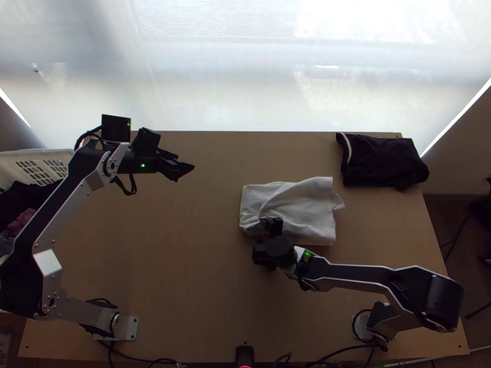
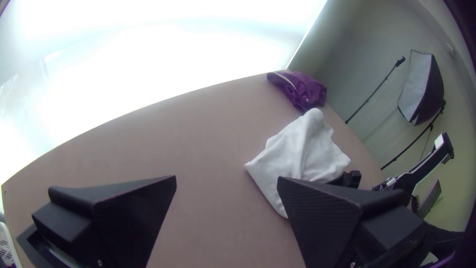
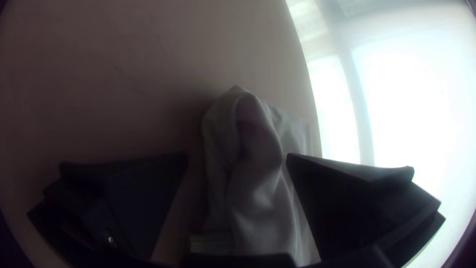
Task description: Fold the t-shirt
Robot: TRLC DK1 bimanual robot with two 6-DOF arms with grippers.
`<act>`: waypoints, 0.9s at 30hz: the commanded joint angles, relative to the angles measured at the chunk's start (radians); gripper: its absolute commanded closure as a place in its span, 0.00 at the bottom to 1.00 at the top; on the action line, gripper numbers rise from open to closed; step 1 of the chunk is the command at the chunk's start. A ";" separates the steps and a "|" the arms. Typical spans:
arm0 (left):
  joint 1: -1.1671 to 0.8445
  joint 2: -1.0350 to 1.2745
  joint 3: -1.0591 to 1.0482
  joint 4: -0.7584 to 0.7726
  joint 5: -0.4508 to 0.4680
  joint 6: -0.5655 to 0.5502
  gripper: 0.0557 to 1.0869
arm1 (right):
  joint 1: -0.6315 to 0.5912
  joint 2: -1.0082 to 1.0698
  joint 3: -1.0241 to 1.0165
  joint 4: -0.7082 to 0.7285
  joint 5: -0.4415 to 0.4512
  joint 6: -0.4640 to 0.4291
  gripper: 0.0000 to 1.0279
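The white t-shirt [image 1: 301,205] lies folded into a rough rectangle right of the table's middle, with creases across its top layer. My right gripper [image 1: 271,226] is over the shirt's near left corner. In the right wrist view, the right gripper [image 3: 237,155] stands open, the shirt's [image 3: 263,198] rumpled edge showing between its fingers, which do not close on it. My left gripper [image 1: 179,168] is above the far left part of the table, away from the shirt. Seen in the left wrist view, the left gripper [image 2: 227,177] is open with no cloth between its fingers; the shirt [image 2: 302,149] lies beyond.
A dark folded garment [image 1: 383,161], purple in the left wrist view, lies at the table's far right corner. A white basket [image 1: 37,158] with dark clothes stands off the left edge. Bare tabletop [image 1: 184,245] stretches between the left arm and the shirt.
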 commanded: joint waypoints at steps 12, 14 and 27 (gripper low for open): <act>0.120 -0.072 -0.067 0.062 0.015 0.014 0.04 | -0.074 0.268 0.083 0.237 0.087 -0.224 0.11; 0.135 -0.081 -0.069 0.060 0.017 0.014 0.04 | -0.086 0.302 0.121 0.239 0.099 -0.233 0.15; 0.210 -0.128 -0.072 0.011 0.040 -0.007 0.05 | -0.180 0.386 0.212 0.262 0.115 -0.233 0.98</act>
